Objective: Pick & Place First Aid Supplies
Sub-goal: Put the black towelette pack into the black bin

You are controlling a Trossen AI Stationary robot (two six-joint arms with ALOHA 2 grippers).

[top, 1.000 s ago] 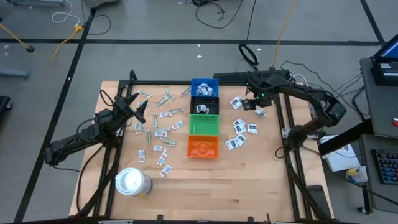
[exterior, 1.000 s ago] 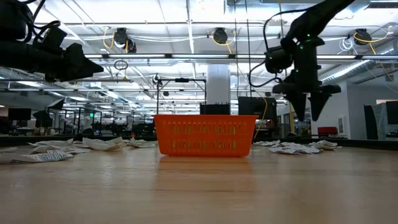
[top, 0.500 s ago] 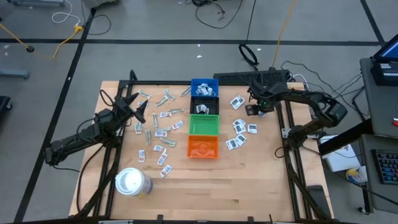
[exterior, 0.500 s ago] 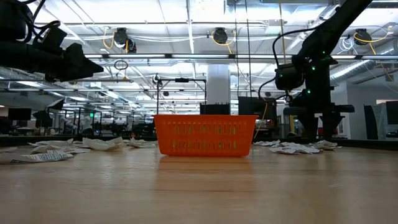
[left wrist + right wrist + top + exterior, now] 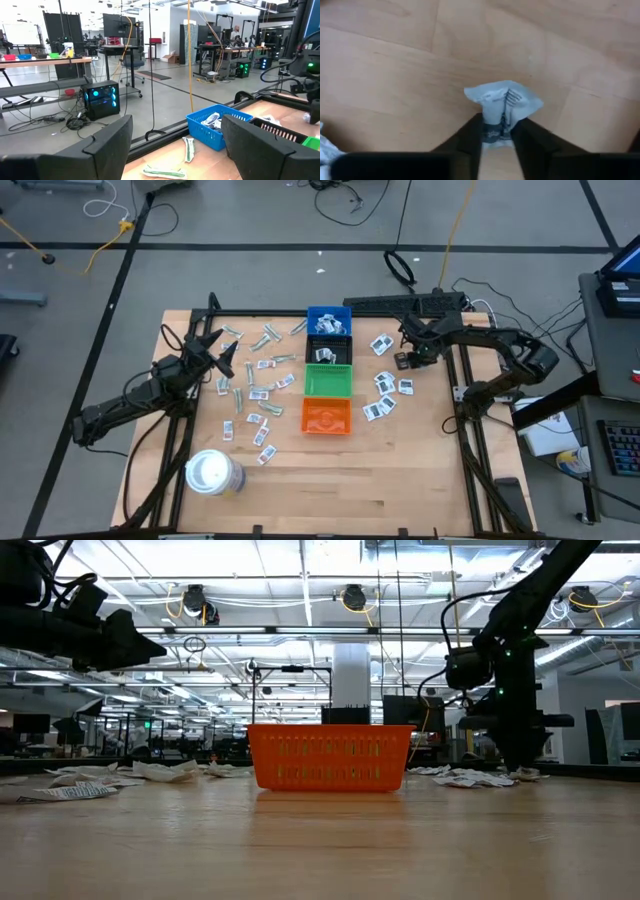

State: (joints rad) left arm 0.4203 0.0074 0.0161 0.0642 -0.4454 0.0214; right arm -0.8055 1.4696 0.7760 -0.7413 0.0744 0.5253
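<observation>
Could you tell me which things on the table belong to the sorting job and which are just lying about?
Job:
- white square packets
- the packet pinched by the right pincer
- slim strips by the left pincer
- blue bin, black bin, green bin, orange bin

Lying about:
- white roll

Four small bins in line — white roll nearby.

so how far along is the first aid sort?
Done: a few packets sit in the blue bin. In hand: the right gripper, down at the table, has its fingers pinched on a white packet. Left: many packets scattered on both sides; the left gripper hovers open.
</observation>
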